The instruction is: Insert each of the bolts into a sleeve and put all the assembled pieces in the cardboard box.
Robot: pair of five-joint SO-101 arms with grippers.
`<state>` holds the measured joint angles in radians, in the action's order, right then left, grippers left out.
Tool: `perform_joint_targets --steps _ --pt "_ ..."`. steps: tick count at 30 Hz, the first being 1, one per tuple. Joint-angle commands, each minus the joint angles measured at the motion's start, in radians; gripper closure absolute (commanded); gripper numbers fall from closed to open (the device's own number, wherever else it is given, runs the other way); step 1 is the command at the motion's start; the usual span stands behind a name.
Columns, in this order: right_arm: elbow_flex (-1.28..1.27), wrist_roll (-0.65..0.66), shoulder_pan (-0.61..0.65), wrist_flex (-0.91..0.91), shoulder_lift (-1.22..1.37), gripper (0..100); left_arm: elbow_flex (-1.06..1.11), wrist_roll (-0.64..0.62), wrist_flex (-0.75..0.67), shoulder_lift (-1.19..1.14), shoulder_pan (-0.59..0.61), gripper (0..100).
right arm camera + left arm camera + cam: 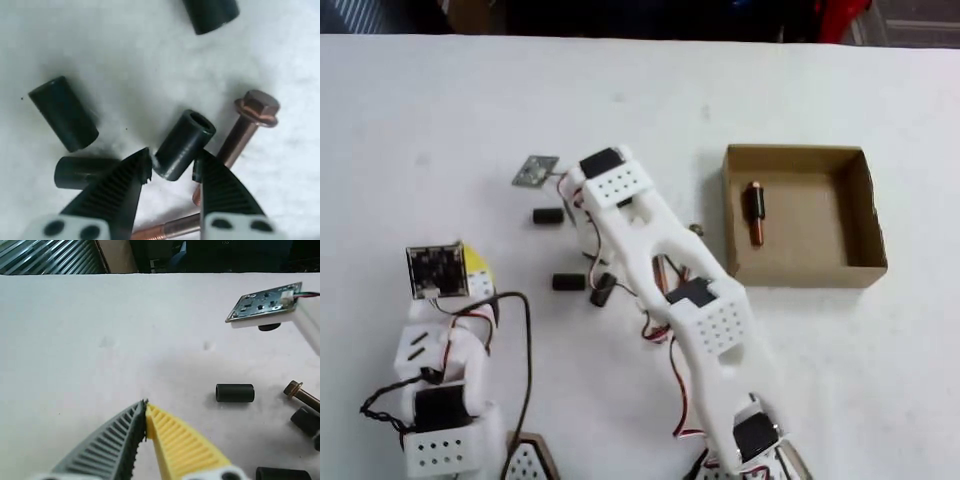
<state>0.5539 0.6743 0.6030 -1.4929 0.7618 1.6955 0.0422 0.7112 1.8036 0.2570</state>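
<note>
My right gripper [172, 167] is shut on the lower end of a black sleeve [183, 144] that lies tilted among the loose parts. A copper bolt [246, 127] lies right beside that sleeve, and a second bolt [165, 228] shows under the fingers. Other black sleeves [62, 113] lie around it. My left gripper [146, 412], with one grey and one yellow finger, is shut with nothing in it, over bare table to the left of the parts. The cardboard box [865, 215] at the right holds one assembled bolt and sleeve [755, 212].
In the high view, loose sleeves [548, 215] [568, 282] lie left of the right arm [650, 250], which stretches over the table's middle and covers the bolts. The left arm [440, 400] is folded at the front left. White table lies open toward the back.
</note>
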Motion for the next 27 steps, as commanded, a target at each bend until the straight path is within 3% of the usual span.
perform_joint_targets --steps 1,27 --pt "0.021 0.006 0.010 0.021 -0.015 87.6 -0.002 -0.005 0.005 0.005 0.005 98" --pt "0.014 -0.130 0.036 0.117 -0.008 87.8 -0.002 -0.005 0.005 0.005 0.005 98"
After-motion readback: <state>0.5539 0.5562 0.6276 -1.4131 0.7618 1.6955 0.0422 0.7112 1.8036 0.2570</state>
